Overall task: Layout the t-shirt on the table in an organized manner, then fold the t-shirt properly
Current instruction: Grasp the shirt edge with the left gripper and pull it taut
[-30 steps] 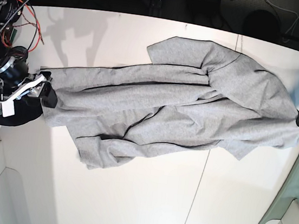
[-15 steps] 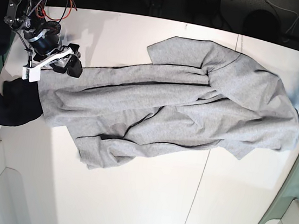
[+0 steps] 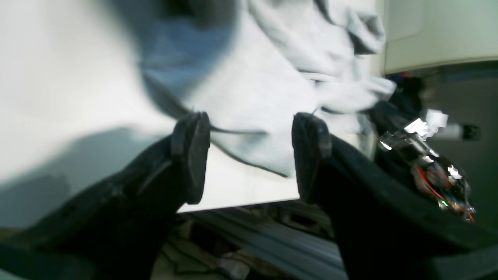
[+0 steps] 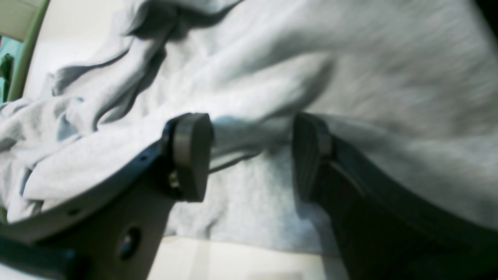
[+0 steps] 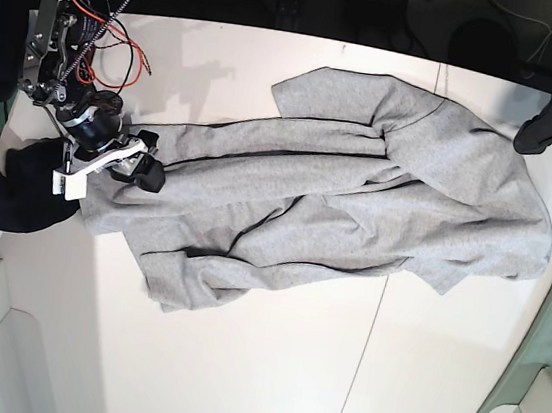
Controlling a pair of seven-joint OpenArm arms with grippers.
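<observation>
The t-shirt [image 5: 339,189] lies bunched and creased across the middle of the tabletop [image 5: 237,363], not yet spread flat, so laying out and folding both remain. The left hand [image 5: 539,130] hangs wide and empty beside the shirt's one end. The right hand [image 5: 135,164], spread wide, straddles cloth at the other end without pinching it.

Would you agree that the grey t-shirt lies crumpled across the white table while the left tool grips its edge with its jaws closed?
Not quite: the left tool is open and grips nothing, as the left wrist view shows, with its jaws standing apart above the table's edge. The rest holds: the t-shirt lies crumpled across the white table.
</observation>
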